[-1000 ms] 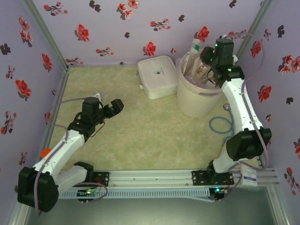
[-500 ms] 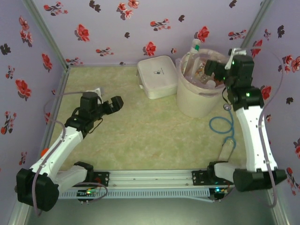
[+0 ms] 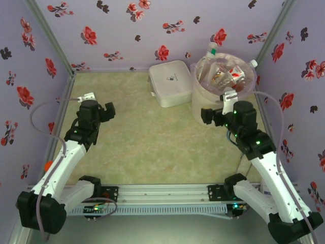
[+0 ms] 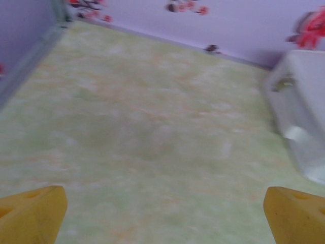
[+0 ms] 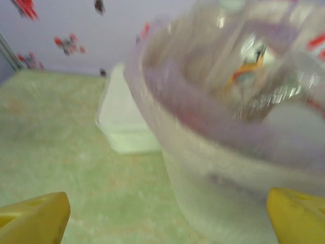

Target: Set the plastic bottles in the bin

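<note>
Where the overhead view looks down into the tall round white translucent bin (image 3: pixel 200 99), which stands at the table's far right, the clear plastic bottles (image 3: pixel 223 73) lie heaped inside it, their caps and labels too small to count. The right gripper (image 3: pixel 207 116) hangs just in front of the bin wall, jaws spread wide and grasping nothing. Its wrist view is blurred, so the bottles appear as smeared glints. The left gripper (image 3: pixel 107 109) hovers over the green marbled tabletop (image 3: pixel 152 147), likewise spread and empty. The flat white lidded box (image 3: pixel 170 83) beside the bin is cut off in the left wrist view.
</note>
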